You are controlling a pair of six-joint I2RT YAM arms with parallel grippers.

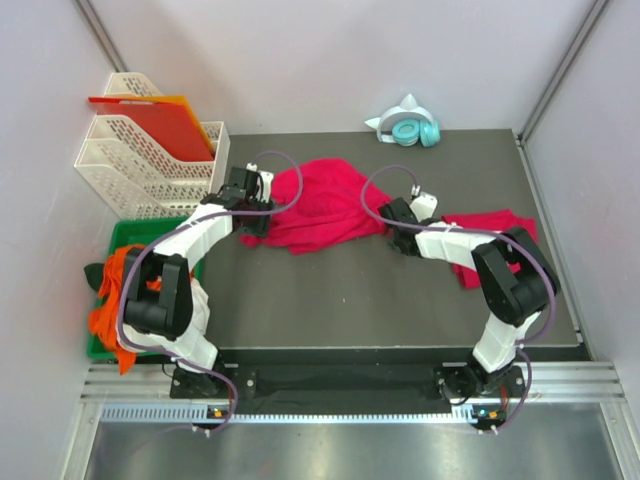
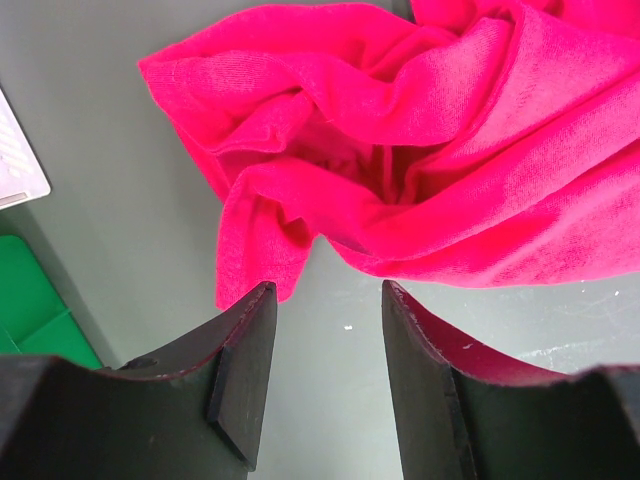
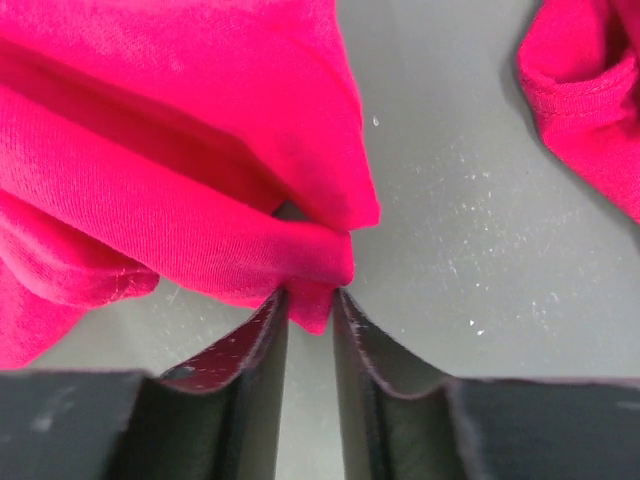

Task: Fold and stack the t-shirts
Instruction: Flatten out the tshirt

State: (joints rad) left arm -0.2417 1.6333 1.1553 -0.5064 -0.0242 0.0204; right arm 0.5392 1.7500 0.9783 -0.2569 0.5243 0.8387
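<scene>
Item: crumpled t-shirt (image 1: 320, 200), table (image 1: 350, 300) 12 o'clock, unfolded.
Item: second t-shirt (image 1: 500, 232), 3 o'clock, heaped.
My right claw (image 3: 310, 300) pinches a fold of the first. My left claw (image 2: 328, 300) is spread, empty, at its 9 o'clock edge.
Folded: none. Stacked: none.

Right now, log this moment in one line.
left jaws: open, near middle shirt edge | right jaws: pinching middle shirt fold | second shirt: crumpled, right side | folded: none
</scene>
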